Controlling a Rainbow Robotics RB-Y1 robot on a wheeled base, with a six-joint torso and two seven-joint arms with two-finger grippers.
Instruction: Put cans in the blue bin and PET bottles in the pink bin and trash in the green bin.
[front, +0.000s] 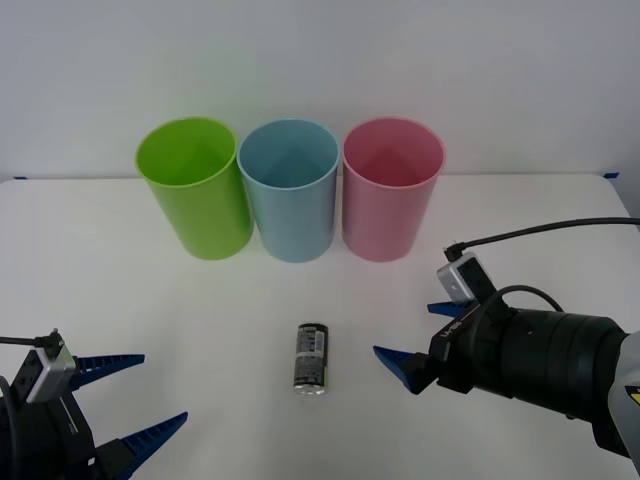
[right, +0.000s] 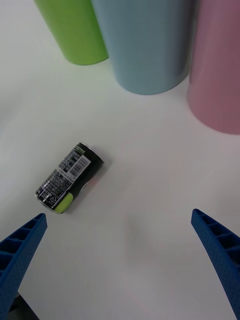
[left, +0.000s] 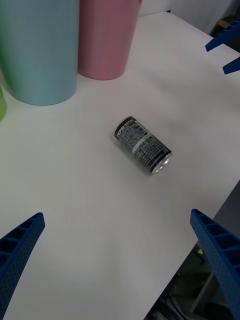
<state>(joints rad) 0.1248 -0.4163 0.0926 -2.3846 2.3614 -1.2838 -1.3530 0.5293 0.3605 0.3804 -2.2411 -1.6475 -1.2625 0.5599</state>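
Observation:
A small dark can (front: 311, 358) lies on its side on the white table (front: 130, 300), in front of the bins. At the back stand the green bin (front: 194, 190), the blue bin (front: 290, 190) and the pink bin (front: 392, 190), upright in a row and touching. My right gripper (front: 408, 330) is open, well above the table just right of the can (right: 70, 177). My left gripper (front: 135, 397) is open at the front left, with the can (left: 144, 145) ahead of it. PET bottles and trash are out of view.
The table's edge (left: 210, 220) drops off at the lower right in the left wrist view. A black cable (front: 540, 232) arcs over the right arm. Bare table surface lies between the can and the bins.

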